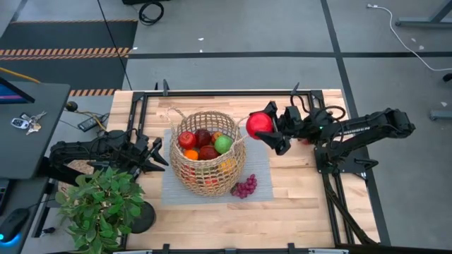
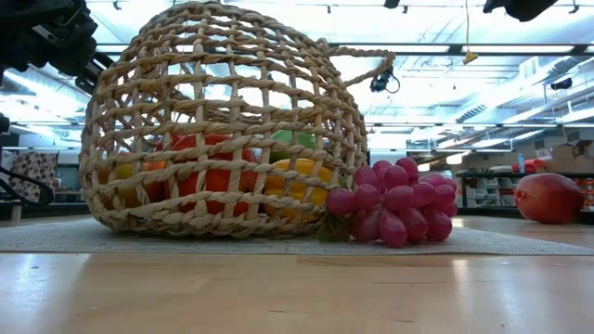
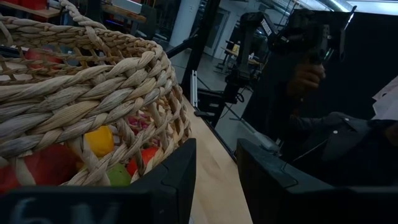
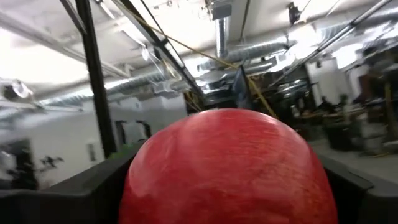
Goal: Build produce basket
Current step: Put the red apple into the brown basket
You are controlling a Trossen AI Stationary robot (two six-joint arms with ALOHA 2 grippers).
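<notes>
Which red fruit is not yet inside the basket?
The red apple held in the right gripper, beside the basket; the grapes and another red fruit also lie outside it.

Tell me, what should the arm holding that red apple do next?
Probably carry it a little farther over the basket before letting go. The right gripper holds the apple just beside the rim, not yet above the opening. The left gripper waits at the basket's other side, and grapes still lie on the mat.

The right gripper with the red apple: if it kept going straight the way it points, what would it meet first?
Hard to say: the right gripper, holding the red apple, points the basket's way, though its tilt and its exact height above the near rim are unclear, so its line could meet the basket or pass over it.
</notes>
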